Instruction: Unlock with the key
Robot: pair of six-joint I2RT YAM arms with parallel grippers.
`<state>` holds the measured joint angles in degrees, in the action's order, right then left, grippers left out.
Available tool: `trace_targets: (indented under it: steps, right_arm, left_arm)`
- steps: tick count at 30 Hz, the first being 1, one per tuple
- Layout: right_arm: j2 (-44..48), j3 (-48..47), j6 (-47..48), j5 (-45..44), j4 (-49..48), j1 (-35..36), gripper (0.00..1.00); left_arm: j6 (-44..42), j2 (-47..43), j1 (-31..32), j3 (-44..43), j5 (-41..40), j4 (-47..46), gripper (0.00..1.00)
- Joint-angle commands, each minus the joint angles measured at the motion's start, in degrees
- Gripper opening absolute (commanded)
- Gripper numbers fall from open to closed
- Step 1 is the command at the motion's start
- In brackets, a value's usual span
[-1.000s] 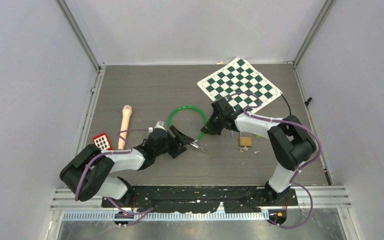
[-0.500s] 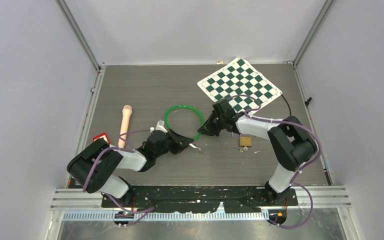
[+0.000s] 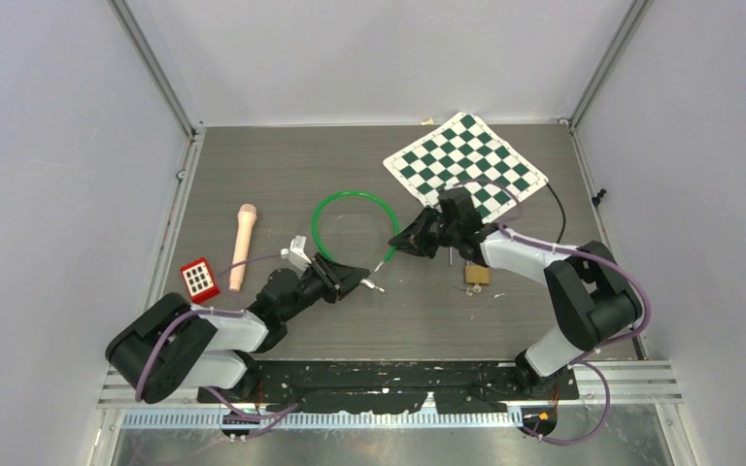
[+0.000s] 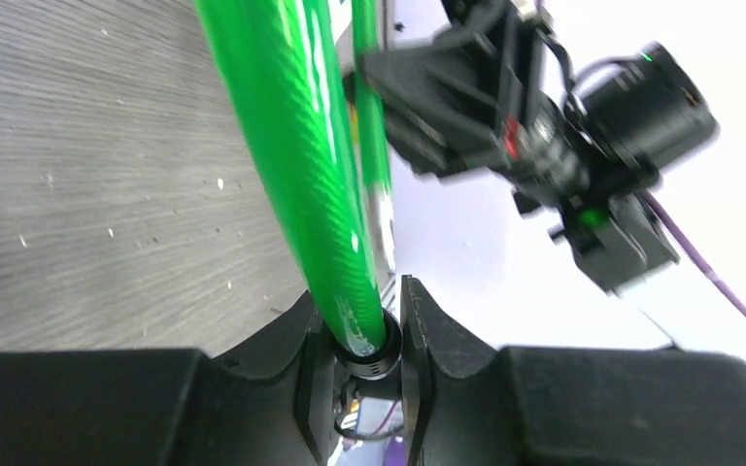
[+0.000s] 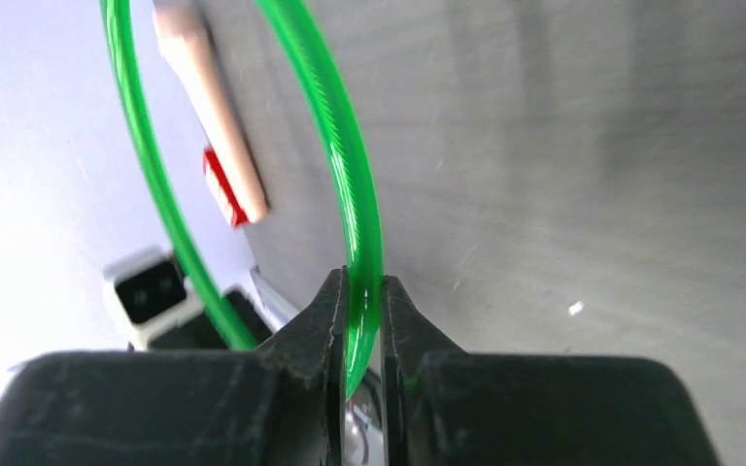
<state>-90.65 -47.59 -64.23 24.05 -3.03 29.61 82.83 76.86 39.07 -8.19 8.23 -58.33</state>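
Note:
A green cable loop (image 3: 322, 216) hangs between both grippers. My left gripper (image 3: 359, 279) is shut on the black collar (image 4: 374, 361) at the cable's end (image 4: 291, 146), with a small silver piece (image 3: 373, 285) sticking out past its tips. My right gripper (image 3: 400, 243) is shut on the green cable (image 5: 345, 165) at the loop's right side. A brass padlock (image 3: 476, 275) lies on the table under the right forearm, and small silver keys (image 3: 466, 289) lie just in front of it, apart from both grippers.
A green-and-white checkered mat (image 3: 466, 163) lies at the back right. A pink cylinder (image 3: 243, 245) and a small red block (image 3: 197, 278) lie on the left. Grey walls and metal rails close in the table on both sides.
My left gripper closed on the cable's end and rose. My right gripper rose with the cable.

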Motion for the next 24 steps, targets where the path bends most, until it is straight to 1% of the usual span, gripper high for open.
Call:
trace_targets:
  steps: [1,4,5,6,9,11,12,13,14,16,17,19,20,22,24]
  right_arm:
    - [2.05,2.08,3.10,-6.66,-10.62,-6.82,0.05]
    - [0.87,2.93,5.56,-0.98,-18.57,-5.82,0.05]
    - [0.63,3.78,5.94,1.27,-19.86,-5.76,0.05]
    - [0.21,4.46,6.39,2.01,-22.47,-5.76,0.05]
    - [0.55,7.32,7.01,1.94,-24.99,-5.69,0.05]
    - [0.84,6.60,10.05,0.68,-22.24,-5.70,0.05]
    - [0.61,6.00,13.11,0.13,-19.04,-5.57,0.05]
    - [0.41,4.41,14.89,-0.32,-17.10,-5.46,0.05]
    - [-0.07,3.59,18.17,-1.79,-12.60,-5.11,0.05]
    - [-0.87,0.85,22.79,-5.31,-6.11,-4.59,0.05]
    - [-1.35,-0.85,25.21,-6.68,-4.09,-4.17,0.08]
    - [-2.16,-2.96,28.37,-10.64,1.65,-3.34,0.14]
    - [-2.38,-4.44,29.38,-13.34,3.40,-3.03,0.16]
    - [-3.55,-7.26,32.10,-17.14,7.65,-1.82,0.23]
    - [-5.13,-10.15,34.37,-20.36,11.74,-0.70,0.25]
  left_arm:
    - [-3.53,-6.77,-0.62,3.33,5.96,-5.76,0.00]
    - [-5.62,-10.10,-0.72,1.75,6.81,-2.35,0.00]
    - [-6.05,-11.28,-0.71,0.94,6.93,-0.30,0.00]
    - [-6.70,-12.40,-0.79,0.11,7.05,2.26,0.00]
    - [-9.27,-15.60,-0.75,-1.37,6.50,7.02,0.00]
    - [-11.73,-18.29,-0.93,-2.13,5.62,11.76,0.00]
    - [-13.12,-19.66,-1.18,-2.72,5.27,15.68,0.00]
    - [-14.75,-21.22,-1.37,-3.44,4.49,20.56,0.00]
    - [-16.44,-23.44,-1.51,-4.32,2.44,28.17,0.00]
    - [-19.26,-26.50,-1.62,-6.25,-1.77,39.98,0.00]
    - [-20.34,-27.50,-1.75,-7.31,-3.50,45.23,0.00]
    - [-21.72,-28.45,-1.93,-8.66,-6.24,52.66,0.00]
    - [-21.76,-28.46,-2.13,-9.03,-6.94,55.05,0.00]
    - [-21.29,-27.51,-3.04,-8.85,-6.55,56.79,0.00]
    - [-19.76,-25.44,-3.86,-8.56,-5.84,57.50,0.00]
